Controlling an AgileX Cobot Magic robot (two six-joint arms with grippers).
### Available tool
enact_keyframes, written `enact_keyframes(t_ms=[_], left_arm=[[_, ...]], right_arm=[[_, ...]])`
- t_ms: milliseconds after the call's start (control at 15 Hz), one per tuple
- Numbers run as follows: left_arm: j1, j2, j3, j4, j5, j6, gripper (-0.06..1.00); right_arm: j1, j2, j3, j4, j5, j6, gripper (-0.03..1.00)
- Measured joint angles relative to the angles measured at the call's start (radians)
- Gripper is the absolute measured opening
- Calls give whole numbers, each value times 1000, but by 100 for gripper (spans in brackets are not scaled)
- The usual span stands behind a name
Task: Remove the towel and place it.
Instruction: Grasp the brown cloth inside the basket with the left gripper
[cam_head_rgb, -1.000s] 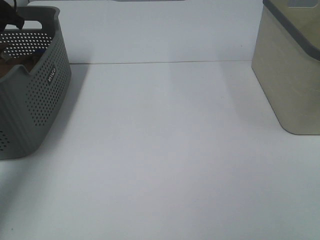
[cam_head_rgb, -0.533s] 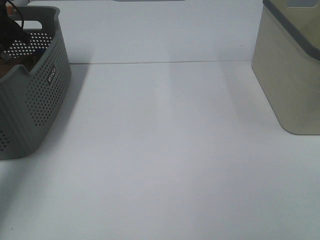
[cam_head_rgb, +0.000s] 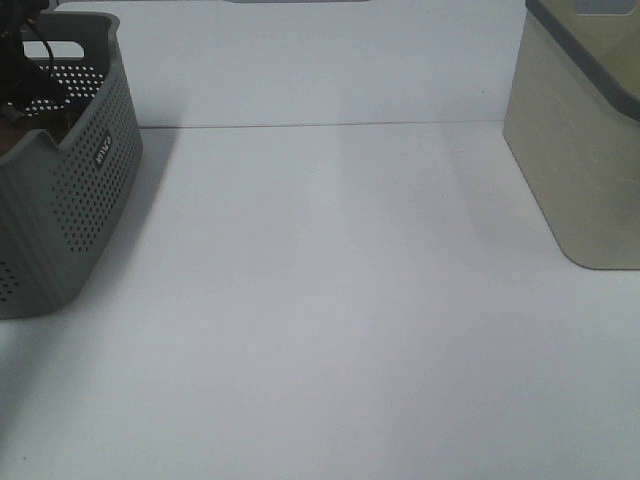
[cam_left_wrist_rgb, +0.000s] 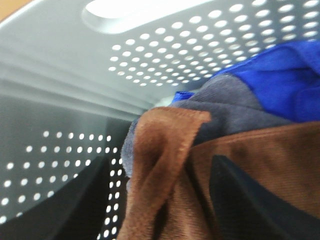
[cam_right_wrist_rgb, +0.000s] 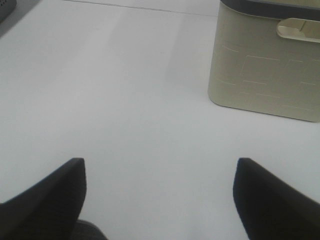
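Observation:
The towel (cam_left_wrist_rgb: 165, 165), a reddish-brown plush cloth with a hemmed edge, lies bunched inside the grey perforated basket (cam_head_rgb: 85, 190) at the table's far left. A brown sliver of the towel (cam_head_rgb: 14, 137) shows over the basket's rim in the high view. My left gripper (cam_left_wrist_rgb: 155, 210) is down inside the basket and open, with a raised fold of the towel between its dark fingers (cam_left_wrist_rgb: 250, 205). Only a dark part of that arm (cam_head_rgb: 25, 40) shows from above. My right gripper (cam_right_wrist_rgb: 160, 195) hovers open over bare table with nothing between its fingers.
A blue cloth (cam_left_wrist_rgb: 280, 80) and a grey cloth (cam_left_wrist_rgb: 225, 100) lie behind the towel in the basket. A beige bin (cam_head_rgb: 585, 140) with a dark rim stands at the far right, also seen as the beige bin (cam_right_wrist_rgb: 265, 65) ahead of my right gripper. White table (cam_head_rgb: 330, 300) lies between them.
The dark part of my left arm above the basket has shifted slightly and stands more upright. Nothing else has moved.

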Motion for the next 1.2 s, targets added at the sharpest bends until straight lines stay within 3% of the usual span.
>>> enact_keyframes(t_ms=[600, 867, 1000, 1200], left_arm=[[23, 31, 0, -2, -52, 0, 55], [23, 31, 0, 11, -70, 0, 28], [23, 31, 0, 15, -71, 16, 8], [23, 31, 0, 15, -70, 70, 0]], right_arm=[[0, -1, 0, -1, 0, 0, 77], [0, -1, 0, -1, 0, 0, 77], [0, -1, 0, -1, 0, 0, 77], [0, -1, 0, -6, 0, 0, 77]])
